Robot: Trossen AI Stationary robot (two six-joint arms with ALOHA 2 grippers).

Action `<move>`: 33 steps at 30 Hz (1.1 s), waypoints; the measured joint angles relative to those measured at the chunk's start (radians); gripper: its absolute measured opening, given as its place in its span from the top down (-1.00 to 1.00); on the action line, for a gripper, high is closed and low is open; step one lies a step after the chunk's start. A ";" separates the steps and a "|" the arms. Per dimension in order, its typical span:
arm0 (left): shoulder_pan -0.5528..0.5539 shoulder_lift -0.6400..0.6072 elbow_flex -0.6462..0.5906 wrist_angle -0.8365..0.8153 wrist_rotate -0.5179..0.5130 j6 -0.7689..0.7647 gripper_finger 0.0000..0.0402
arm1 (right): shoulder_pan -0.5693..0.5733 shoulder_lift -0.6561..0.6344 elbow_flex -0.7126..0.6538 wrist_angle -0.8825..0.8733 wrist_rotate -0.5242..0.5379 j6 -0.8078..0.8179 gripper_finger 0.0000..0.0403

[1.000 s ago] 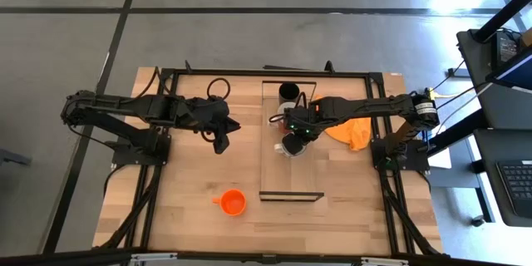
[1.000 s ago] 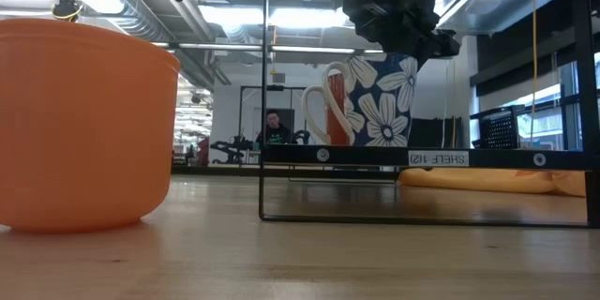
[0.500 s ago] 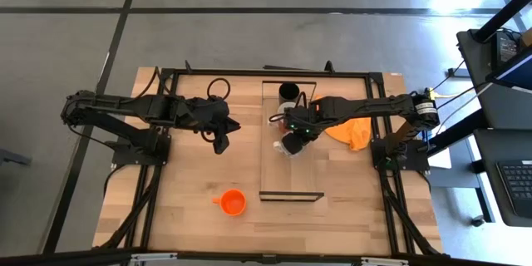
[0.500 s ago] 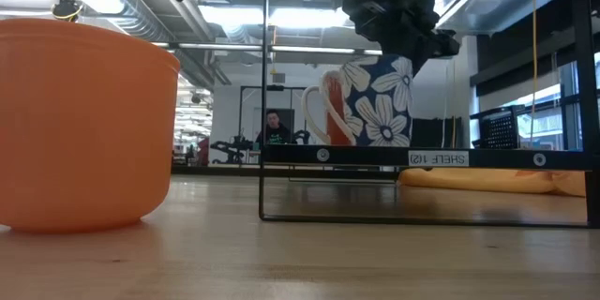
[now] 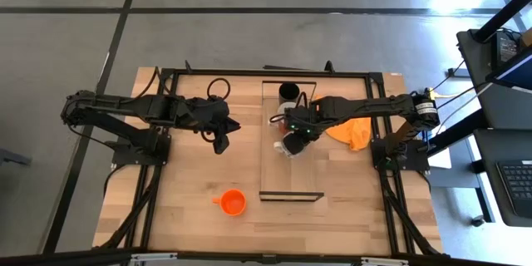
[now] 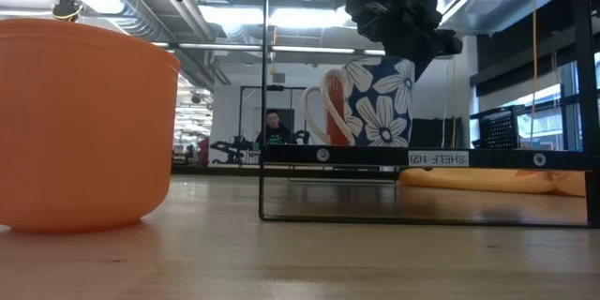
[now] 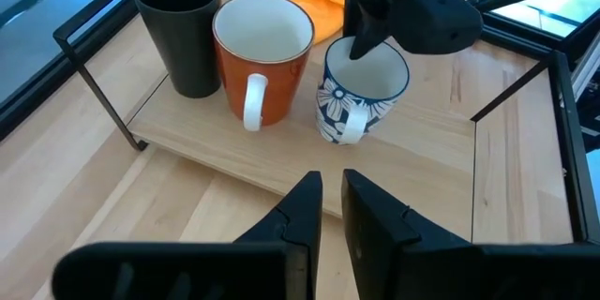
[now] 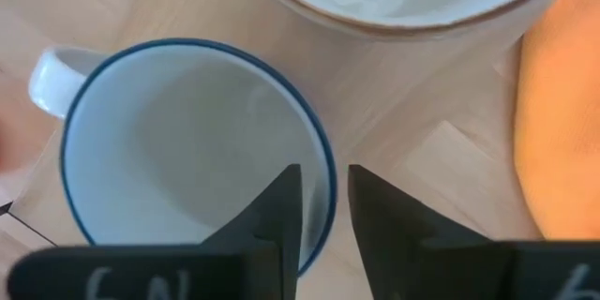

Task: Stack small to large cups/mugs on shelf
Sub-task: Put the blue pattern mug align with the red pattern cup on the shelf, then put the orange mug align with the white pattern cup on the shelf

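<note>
The blue-and-white flowered ceramic mug (image 7: pixel 362 94) is standing upright on the long light-wood shelf with a thin black metal frame (image 7: pixel 431 150), directly under the right tool (image 8: pixel 323 216). That tool is straddling the mug's blue rim, one dark finger (image 8: pixel 272 216) inside the white bowl and the other outside the wall; a narrow gap is showing on both sides, so the fingers are looking loosened off the rim, not clamped on it.

Beside the flowered mug, an orange glazed mug with a white handle (image 7: pixel 262 56) and then a matte black handleless tumbler (image 7: pixel 178 28) are standing in a row on the same shelf. A crumpled orange cloth (image 5: pixel 353 131) is lying on the table just past the shelf.

The left tool (image 7: pixel 330 208) is hovering over bare table, well apart from the shelf, its fingers nearly together and holding nothing. A smooth orange cup with a small handle (image 5: pixel 232 203) is sitting alone on the table near the front edge.
</note>
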 joint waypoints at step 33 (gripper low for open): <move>-0.133 0.000 0.000 -0.190 -0.063 -0.191 0.81 | 0.306 0.000 0.523 -0.426 0.396 0.353 0.48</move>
